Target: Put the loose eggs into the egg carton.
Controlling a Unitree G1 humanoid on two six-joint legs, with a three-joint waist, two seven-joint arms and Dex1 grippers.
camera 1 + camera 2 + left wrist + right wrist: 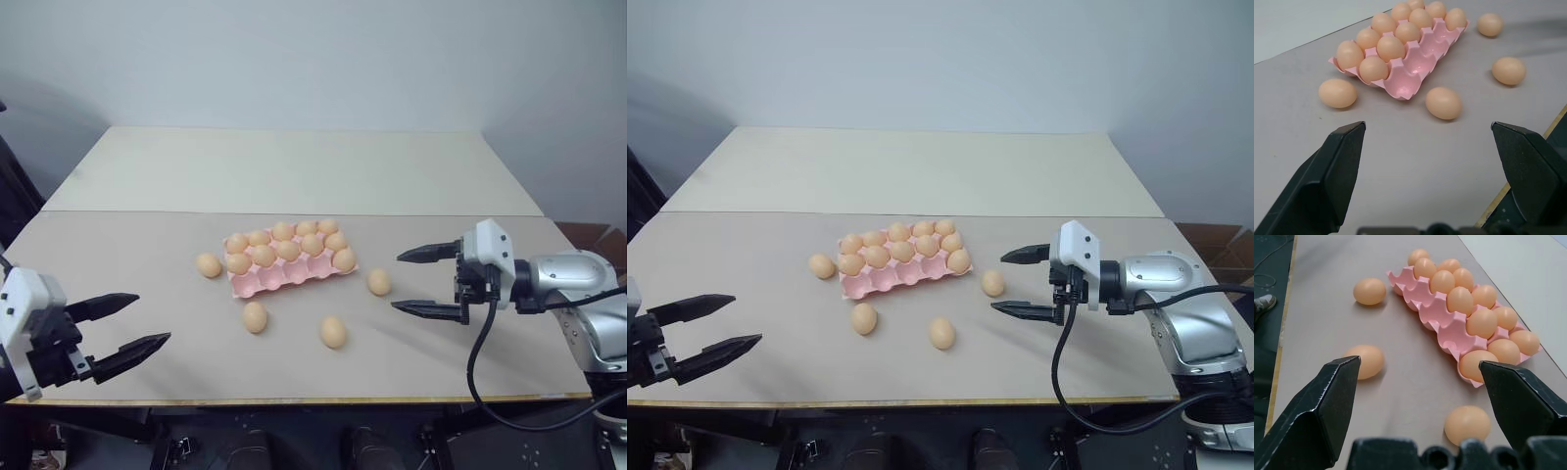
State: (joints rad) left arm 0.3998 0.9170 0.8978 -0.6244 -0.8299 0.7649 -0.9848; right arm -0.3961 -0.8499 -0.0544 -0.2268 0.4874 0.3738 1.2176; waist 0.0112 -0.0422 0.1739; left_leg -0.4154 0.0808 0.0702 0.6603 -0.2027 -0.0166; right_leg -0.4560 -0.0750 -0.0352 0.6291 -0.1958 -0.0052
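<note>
The pink egg carton lies mid-table, its two far rows full of tan eggs, its near row bare except one egg at the right end. Several loose eggs lie around it: one to its left, one in front, one further right, one at its right. My right gripper hovers open, fingers pointing left, tips just right of that right-hand egg. My left gripper is open near the table's front left corner, well away from the eggs, facing the carton.
The grey-beige work surface ends in a front edge close to both grippers. A paler tabletop continues behind it up to a plain wall. A black cable hangs from my right wrist.
</note>
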